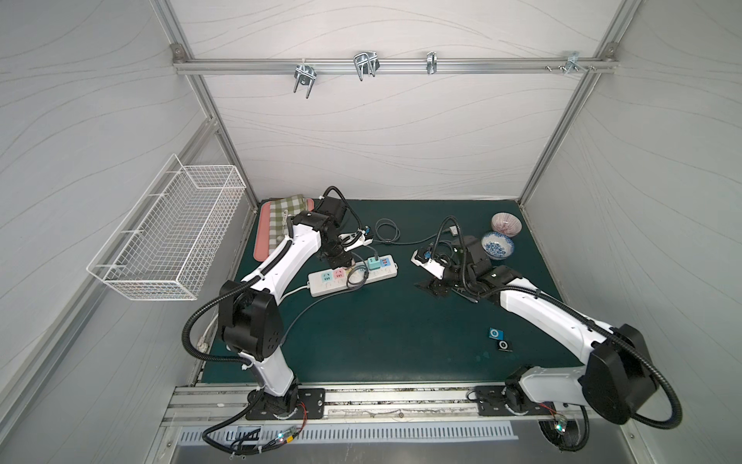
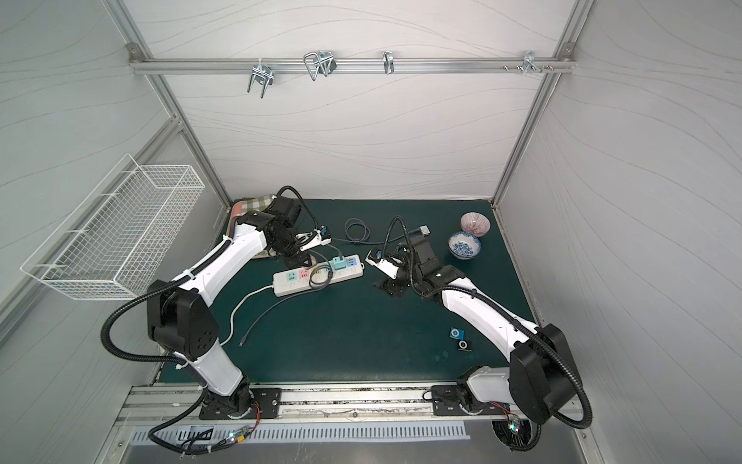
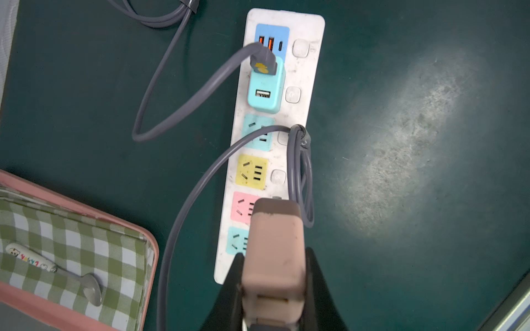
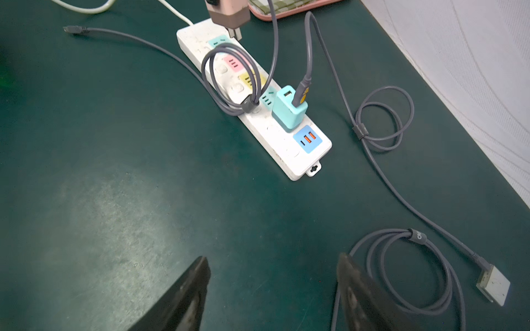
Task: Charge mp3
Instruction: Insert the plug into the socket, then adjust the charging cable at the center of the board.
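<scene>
Two small square mp3 players, one blue point(image 1: 496, 332) and one black point(image 1: 504, 345), lie side by side on the green mat near the right arm's base. My left gripper point(image 3: 272, 286) is shut on a pink charger adapter point(image 3: 275, 243), held just above the near end of the white power strip point(image 1: 353, 275), its prongs bare in the right wrist view. A grey cable point(image 3: 183, 206) trails from the adapter, loops over the strip, and ends in a free plug point(image 4: 73, 29). My right gripper point(image 4: 272, 275) hangs open over bare mat to the right of the strip.
A teal adapter point(image 4: 289, 110) sits plugged into the strip; its grey cable coils point(image 4: 384, 117) and runs to a white flat connector point(image 4: 493, 286). Two bowls point(image 1: 498, 245) stand at the back right. A pink tray point(image 1: 263, 233) with checked cloth and a spoon point(image 3: 54, 266) lies at the back left.
</scene>
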Robot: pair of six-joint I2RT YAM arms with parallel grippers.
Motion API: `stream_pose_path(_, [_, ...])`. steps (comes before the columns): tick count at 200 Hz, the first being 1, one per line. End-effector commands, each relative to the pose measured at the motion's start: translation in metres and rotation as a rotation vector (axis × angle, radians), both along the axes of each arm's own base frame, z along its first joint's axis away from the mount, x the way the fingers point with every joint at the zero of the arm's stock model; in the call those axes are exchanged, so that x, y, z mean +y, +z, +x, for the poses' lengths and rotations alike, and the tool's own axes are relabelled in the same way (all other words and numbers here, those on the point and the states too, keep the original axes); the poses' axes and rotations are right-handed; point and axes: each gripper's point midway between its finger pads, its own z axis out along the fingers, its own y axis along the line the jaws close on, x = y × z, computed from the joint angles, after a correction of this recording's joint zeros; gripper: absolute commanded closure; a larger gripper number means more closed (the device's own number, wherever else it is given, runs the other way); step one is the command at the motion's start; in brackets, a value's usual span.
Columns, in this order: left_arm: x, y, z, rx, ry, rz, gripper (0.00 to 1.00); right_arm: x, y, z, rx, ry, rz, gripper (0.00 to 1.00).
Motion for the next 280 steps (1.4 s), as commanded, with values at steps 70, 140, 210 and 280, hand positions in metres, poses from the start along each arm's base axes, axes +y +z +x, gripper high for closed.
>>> stream_pose_path(70, [-0.025, 0.044, -0.011, -0.024, -0.027, -0.140, 1.00, 0.097, -0.009, 0.030, 0.011, 0.135, 0.223, 0.28])
stream_pose_path(140, [-0.030, 0.064, -0.031, -0.062, -0.039, -0.227, 1.00, 0.158, -0.067, 0.073, 0.213, -0.122, 0.343, 0.33])
stream_pose_path(210, [-0.038, 0.080, -0.046, -0.085, -0.053, -0.314, 1.00, 0.186, -0.095, 0.079, 0.172, -0.196, 0.372, 0.39])
stream_pose_path(280, [-0.028, 0.079, 0.001, -0.139, 0.013, -0.197, 1.00, 0.170, -0.062, 0.008, 0.196, 0.112, 0.358, 0.92])
